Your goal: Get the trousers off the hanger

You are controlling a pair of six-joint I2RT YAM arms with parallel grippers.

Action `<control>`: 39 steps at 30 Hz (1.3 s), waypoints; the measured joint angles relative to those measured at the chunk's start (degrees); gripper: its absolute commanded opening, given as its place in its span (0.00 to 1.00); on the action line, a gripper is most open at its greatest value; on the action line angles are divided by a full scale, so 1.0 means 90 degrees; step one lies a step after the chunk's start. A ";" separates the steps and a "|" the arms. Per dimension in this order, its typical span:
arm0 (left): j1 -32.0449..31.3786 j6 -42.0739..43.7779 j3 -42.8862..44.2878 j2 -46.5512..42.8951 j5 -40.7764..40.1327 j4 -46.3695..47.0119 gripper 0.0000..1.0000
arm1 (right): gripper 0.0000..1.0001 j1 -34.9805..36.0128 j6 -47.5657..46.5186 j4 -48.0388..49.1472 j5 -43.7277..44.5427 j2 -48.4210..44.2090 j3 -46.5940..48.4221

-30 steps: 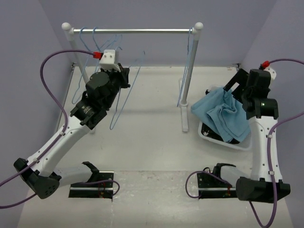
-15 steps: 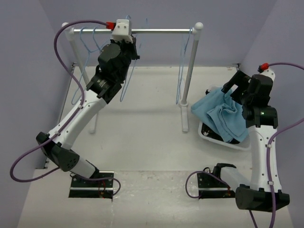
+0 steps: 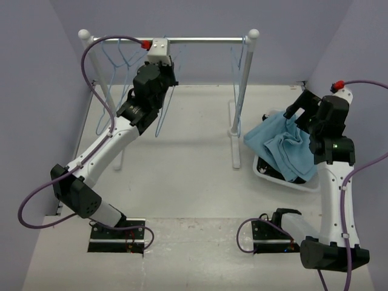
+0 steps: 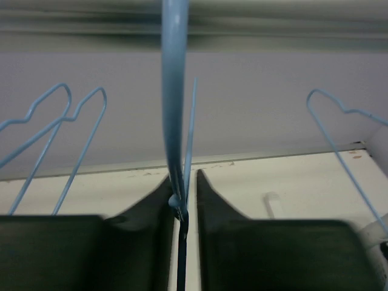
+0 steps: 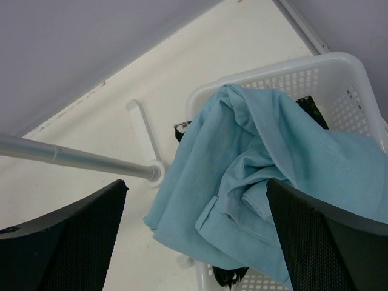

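Trousers [image 5: 242, 163] lie heaped in the white basket [image 5: 339, 66] on the right of the counter [image 3: 194, 176], already off the hanger [image 4: 174, 121] and directly beneath the right claw [image 5: 197, 188], whose jaws stand wide and empty. Well apart, up at the rail [image 3: 206, 40], the left claw [image 4: 183, 203] is letting go of the bare hanger's wire, which runs straight up from its fingers toward the rail. Hooking it on looks like that claw's job.

Matt cloth trousers [image 5: 254, 163], glossy wire hanger [image 4: 174, 91] (blue-coated), plastic basket [image 5: 330, 60]
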 measured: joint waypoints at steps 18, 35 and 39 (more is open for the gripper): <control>-0.0168 -0.1307 -0.0682 -0.2489 0.0454 -0.2261 1.00 | 0.99 0.0000 0.0019 -0.0012 -0.0296 -0.0687 -0.0335; -0.0202 -0.2829 -0.3679 -0.5304 0.0238 -0.4129 1.00 | 0.99 0.0000 0.0301 -0.0165 -0.0571 -0.1430 -0.1639; -0.0206 -0.2861 -0.3747 -0.5387 0.0097 -0.4180 1.00 | 0.99 0.0000 0.0357 -0.0085 -0.0571 -0.1593 -0.1639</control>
